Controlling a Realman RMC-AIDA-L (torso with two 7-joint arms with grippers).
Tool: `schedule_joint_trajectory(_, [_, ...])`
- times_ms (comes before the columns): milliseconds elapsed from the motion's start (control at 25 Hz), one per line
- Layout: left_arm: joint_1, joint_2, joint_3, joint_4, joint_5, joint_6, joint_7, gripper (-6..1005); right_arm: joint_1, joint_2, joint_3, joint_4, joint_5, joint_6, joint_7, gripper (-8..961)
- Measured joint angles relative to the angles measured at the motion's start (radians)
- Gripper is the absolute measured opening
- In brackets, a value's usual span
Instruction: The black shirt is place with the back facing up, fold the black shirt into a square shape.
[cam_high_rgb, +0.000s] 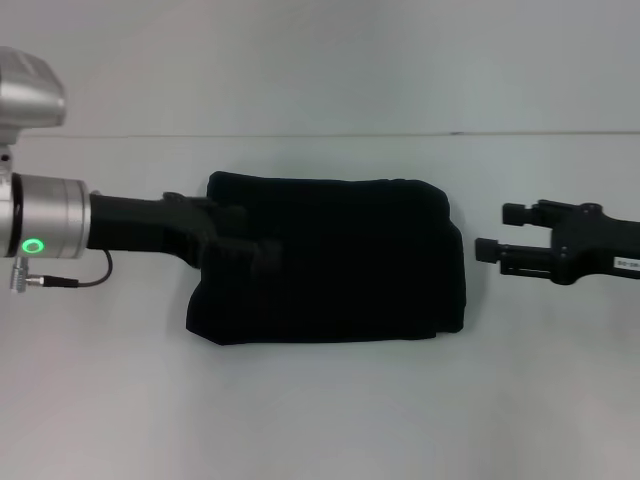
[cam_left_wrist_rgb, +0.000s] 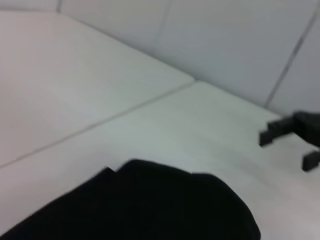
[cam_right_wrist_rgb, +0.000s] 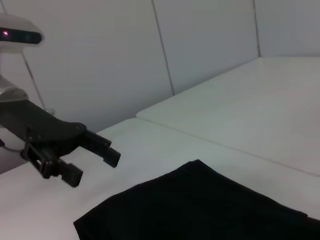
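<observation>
Left tool lies over the left part of the black shirt; it is not clenched. Right tool hovers released just beside the shirt's right edge. Shirt sits folded into a rough rectangle mid-worktop. No lettering shows on the shirt.

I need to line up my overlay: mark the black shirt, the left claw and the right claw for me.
black shirt (cam_high_rgb: 340, 265): head view, middle of the folded cloth.
left claw (cam_right_wrist_rgb: 92, 160): right wrist view, midway between its fingertips.
right claw (cam_high_rgb: 490, 232): head view, midway between its fingertips.
</observation>
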Motion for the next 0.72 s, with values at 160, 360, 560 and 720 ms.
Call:
schedule_joint_trajectory(160, [0.0, -0.007, 0.028, 0.017, -0.002, -0.037, 0.004, 887, 0.013, 0.009, -0.015, 0.004, 0.0, 0.016, -0.022, 818])
schedule_joint_trajectory(360, [-0.012, -0.025, 0.038, 0.019, 0.011, -0.077, 0.016, 887, 0.037, 0.03, -0.091, 0.009, 0.0, 0.055, -0.028, 818])
schedule_joint_trajectory(560, [-0.014, -0.027, 0.039, 0.019, 0.019, -0.078, 0.009, 888, 0.041, 0.044, -0.13, 0.01, 0.0, 0.067, -0.024, 818])
schedule_joint_trajectory(720, [-0.011, -0.028, 0.039, 0.02, 0.021, -0.077, 0.009, 888, 0.037, 0.045, -0.129, 0.011, 0.0, 0.07, -0.024, 818])
